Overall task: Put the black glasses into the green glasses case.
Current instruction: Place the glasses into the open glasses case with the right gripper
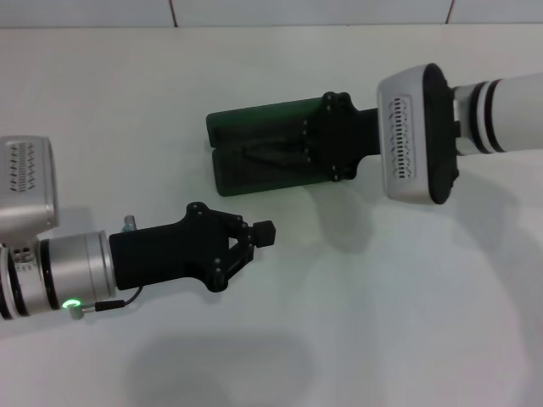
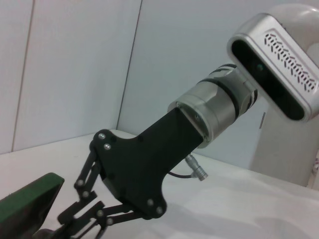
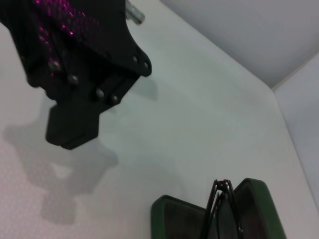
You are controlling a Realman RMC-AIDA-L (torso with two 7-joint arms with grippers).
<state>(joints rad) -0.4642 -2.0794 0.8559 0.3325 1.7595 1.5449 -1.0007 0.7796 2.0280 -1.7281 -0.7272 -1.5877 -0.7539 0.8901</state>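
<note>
Nearest the head camera, the left gripper [image 1: 265,232] hovers over the white desk [image 1: 407,322], its fingers pressed together on nothing. Farther off, the right gripper [image 1: 293,148] reaches into the open green glasses case [image 1: 254,114]; whether its fingers grip the folded black glasses [image 3: 222,204] inside, I cannot tell

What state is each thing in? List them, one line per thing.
green glasses case: open, lying on the table, dark lining showing.
black glasses: at the open case, on edge over its lining; cannot tell if let go.
right gripper: reaching over the open case.
left gripper: shut, empty, above the bare table in front of the case.
</note>
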